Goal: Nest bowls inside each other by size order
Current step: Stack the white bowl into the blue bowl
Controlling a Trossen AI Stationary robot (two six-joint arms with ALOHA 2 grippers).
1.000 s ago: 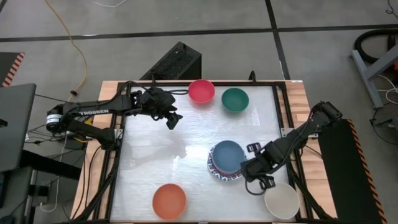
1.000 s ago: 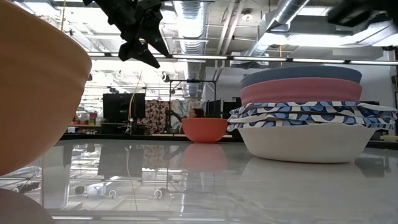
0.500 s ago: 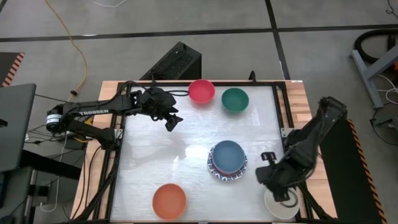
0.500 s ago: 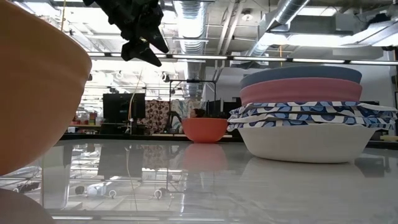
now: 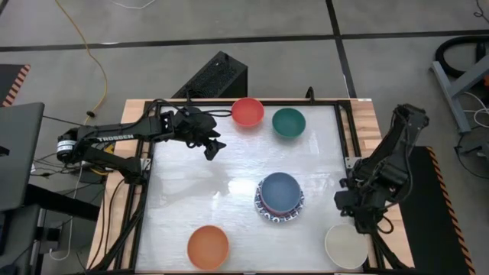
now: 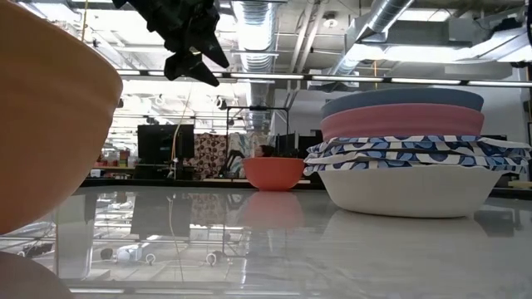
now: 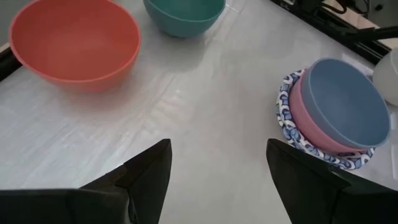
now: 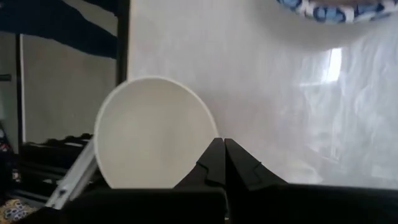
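Observation:
A blue bowl (image 5: 280,191) sits in a pink bowl, and both sit in the patterned-rim bowls (image 6: 411,154) at the table's middle right. A red bowl (image 5: 247,111) and a teal bowl (image 5: 289,122) stand at the far edge. An orange bowl (image 5: 208,247) stands at the near edge and a cream bowl (image 5: 345,246) at the near right. My left gripper (image 5: 212,149) hangs open and empty above the far left part of the table. My right gripper (image 8: 224,146) is shut and empty, raised over the cream bowl's (image 8: 149,130) far right rim.
A dark frame rail (image 5: 353,164) runs along the table's right side beside my right arm. A black box (image 5: 218,76) stands beyond the far edge. Bare tabletop (image 5: 199,191) lies between the stack and the left edge.
My right gripper has drawn away from the stack's near right side and gone toward the table's right edge, ending over the cream bowl's far rim. The bowls have stayed where they were.

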